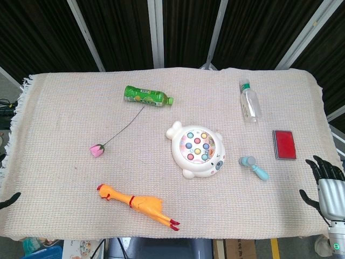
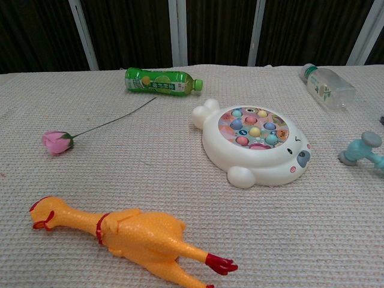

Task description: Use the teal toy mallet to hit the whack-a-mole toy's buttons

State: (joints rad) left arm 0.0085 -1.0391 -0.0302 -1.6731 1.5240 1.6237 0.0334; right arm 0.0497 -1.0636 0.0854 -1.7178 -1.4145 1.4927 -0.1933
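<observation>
Fingers of the right hand (image 1: pixel 328 186) are spread and empty, so the teal toy mallet (image 1: pixel 254 167), lying well apart to their left, could be nudged away if approached crookedly.

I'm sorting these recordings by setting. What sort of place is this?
Probably a lab or test tabletop, not a home: a beige woven cloth on a table before dark panels with metal struts, with unrelated props laid out, like a yellow rubber chicken and a white whack-a-mole toy.
</observation>
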